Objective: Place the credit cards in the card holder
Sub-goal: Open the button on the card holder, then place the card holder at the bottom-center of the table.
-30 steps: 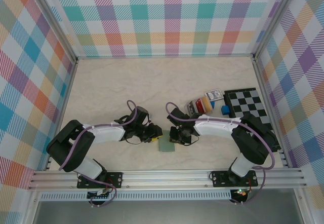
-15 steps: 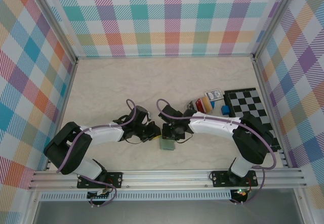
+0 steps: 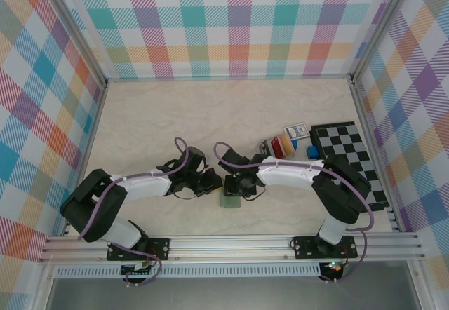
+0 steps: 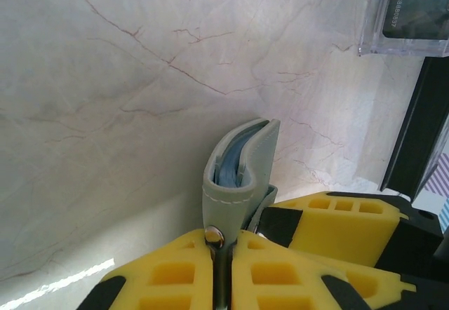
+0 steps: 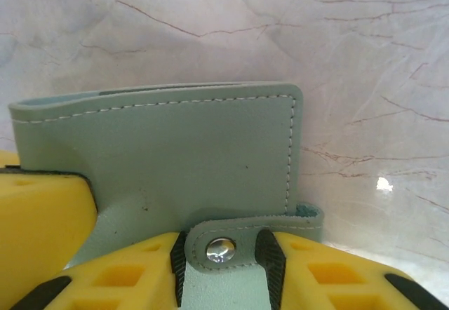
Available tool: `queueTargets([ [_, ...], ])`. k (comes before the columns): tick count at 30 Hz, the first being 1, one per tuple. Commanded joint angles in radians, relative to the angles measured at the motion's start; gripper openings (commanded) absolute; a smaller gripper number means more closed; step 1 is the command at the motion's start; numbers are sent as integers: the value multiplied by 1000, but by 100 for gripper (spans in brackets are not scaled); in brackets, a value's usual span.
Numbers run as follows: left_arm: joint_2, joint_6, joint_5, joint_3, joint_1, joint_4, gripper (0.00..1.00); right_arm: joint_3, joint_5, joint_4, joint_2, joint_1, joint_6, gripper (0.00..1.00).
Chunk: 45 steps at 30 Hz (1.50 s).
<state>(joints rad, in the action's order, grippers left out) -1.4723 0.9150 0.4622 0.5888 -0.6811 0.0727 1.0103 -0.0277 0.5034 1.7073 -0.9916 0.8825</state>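
Observation:
The sage-green card holder (image 3: 229, 199) lies flat on the table between my two grippers. In the left wrist view the card holder (image 4: 242, 163) shows its pale blue inside, and my left gripper (image 4: 223, 243) is shut on its near edge by a metal snap stud. My right gripper (image 5: 221, 254) is open, with the holder's snap tab (image 5: 245, 243) lying between its black pads over the green face (image 5: 175, 149). From above, the left gripper (image 3: 214, 184) and right gripper (image 3: 235, 186) meet over the holder. Credit cards (image 3: 279, 146), red and orange, stand at the right in a clear stand; a dark card (image 4: 414, 8) shows in it.
A white-and-blue playing-card pack (image 3: 295, 132), a small blue block (image 3: 309, 153) and a black-and-white checkerboard (image 3: 342, 149) lie at the right. Metal frame rails (image 3: 231, 241) run along the near edge. Checked walls close in three sides.
My right gripper has moved left onto the card holder and its jaws have widened. My left gripper has closed on the holder's edge.

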Motion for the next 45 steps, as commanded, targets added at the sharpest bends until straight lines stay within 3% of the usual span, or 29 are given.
queueTargets([
  [1, 41, -15, 12, 3, -9, 23, 9, 15, -87, 139, 52, -31, -26, 34],
  [6, 50, -50, 3, 1, -8, -24, 4, 42, -227, 255, 46, -33, 7, 18],
  [11, 54, -131, -13, 3, -8, -116, 0, -5, -231, 237, -26, -10, 25, 10],
  [25, 44, -146, -30, 7, -9, -114, 0, -128, -156, 170, -105, 75, 9, 6],
  [33, 25, -179, -25, 40, -8, -153, 0, -136, -145, 158, -120, 95, -20, 18],
  [40, 5, -187, -19, 51, -8, -159, 0, -104, -149, 186, -72, 98, -40, 21],
  [45, 2, -191, -26, 57, -9, -171, 0, -82, -172, 223, -137, 99, -33, 23],
])
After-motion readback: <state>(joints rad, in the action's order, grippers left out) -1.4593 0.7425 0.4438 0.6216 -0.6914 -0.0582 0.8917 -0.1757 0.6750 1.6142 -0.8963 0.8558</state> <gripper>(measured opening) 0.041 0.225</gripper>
